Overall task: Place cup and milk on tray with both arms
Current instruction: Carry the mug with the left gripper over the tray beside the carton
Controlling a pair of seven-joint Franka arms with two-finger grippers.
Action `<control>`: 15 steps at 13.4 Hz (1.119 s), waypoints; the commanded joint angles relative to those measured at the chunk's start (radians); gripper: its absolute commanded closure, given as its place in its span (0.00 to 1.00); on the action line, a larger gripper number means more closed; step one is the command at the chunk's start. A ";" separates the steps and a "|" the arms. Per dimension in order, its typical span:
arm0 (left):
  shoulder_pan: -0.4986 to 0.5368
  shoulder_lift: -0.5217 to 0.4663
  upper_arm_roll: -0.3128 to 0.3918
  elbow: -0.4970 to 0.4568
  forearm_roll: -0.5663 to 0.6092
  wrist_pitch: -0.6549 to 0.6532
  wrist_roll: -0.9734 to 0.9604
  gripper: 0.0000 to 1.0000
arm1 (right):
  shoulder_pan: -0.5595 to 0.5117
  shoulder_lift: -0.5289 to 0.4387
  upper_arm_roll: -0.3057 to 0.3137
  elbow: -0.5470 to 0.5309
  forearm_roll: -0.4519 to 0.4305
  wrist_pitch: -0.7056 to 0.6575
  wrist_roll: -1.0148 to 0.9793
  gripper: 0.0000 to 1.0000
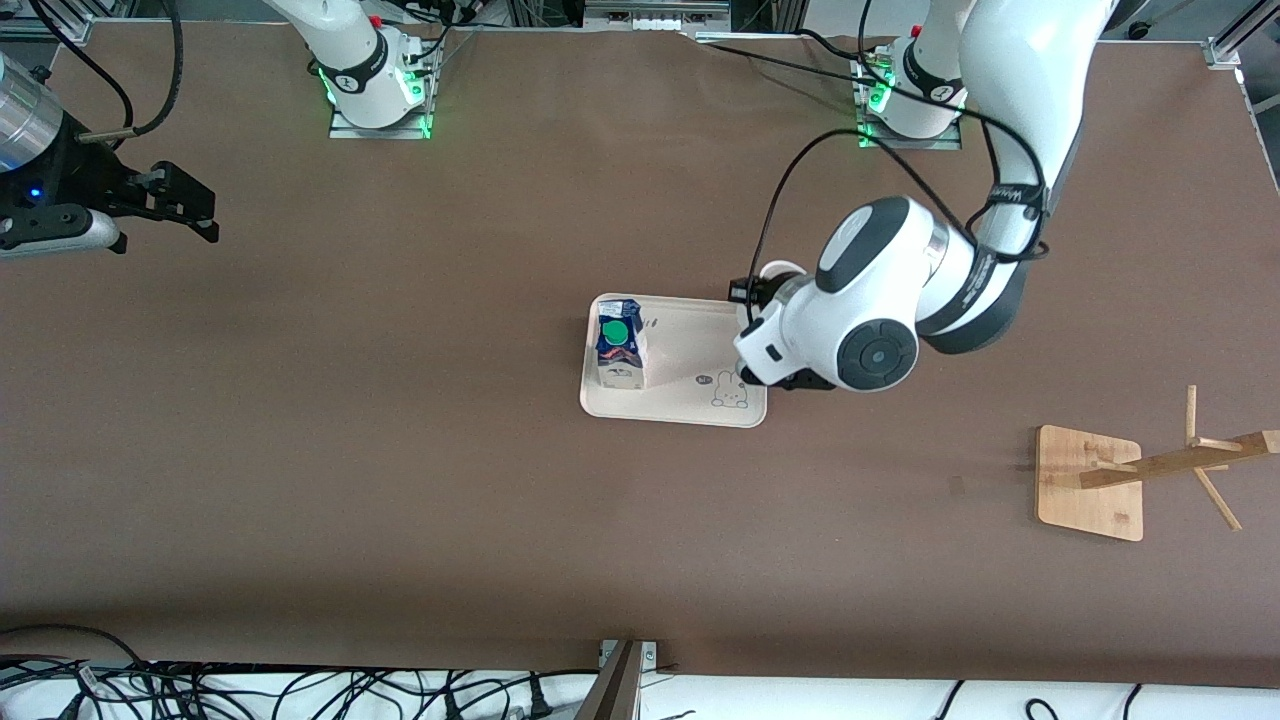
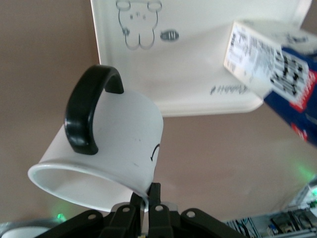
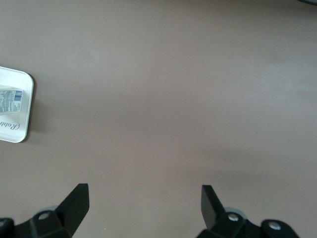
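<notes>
A brown table [image 1: 400, 450] carries the tray [image 1: 690, 345], where the milk [image 1: 620, 345] stands. The left gripper [image 2: 146, 201] pinches the cup [image 2: 106, 148] by its rim over the tray's edge. The right gripper [image 3: 143, 203] waits, jaws spread, over bare tabletop. A wooden rack [image 1: 1090, 480] stands well away from the left arm's end.

One cream rectangular tray [image 1: 672, 405] with rounded corners and a single bunny drawing lies on the brown table, and one small gable-top milk carton [image 1: 619, 346] with a dark blue top and one round green cap stands on it. There is one white mug [image 2: 106, 148] with one black loop handle, and one light wooden rack [image 1: 1090, 483] with a flat base and pegs. Two white robot arms are present, each with one black two-finger gripper: the left gripper [image 2: 146, 201] and the right gripper [image 3: 143, 208].
</notes>
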 commanded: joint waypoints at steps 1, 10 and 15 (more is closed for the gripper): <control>-0.043 0.073 0.012 0.052 0.051 0.031 -0.021 1.00 | -0.006 0.008 0.008 0.020 -0.006 -0.007 0.012 0.00; -0.128 0.179 0.031 0.045 0.113 0.140 -0.128 1.00 | -0.006 0.008 0.006 0.020 -0.006 -0.007 0.012 0.00; -0.125 0.189 0.031 0.046 0.114 0.141 -0.130 0.00 | -0.006 0.008 0.008 0.020 -0.006 -0.007 0.012 0.00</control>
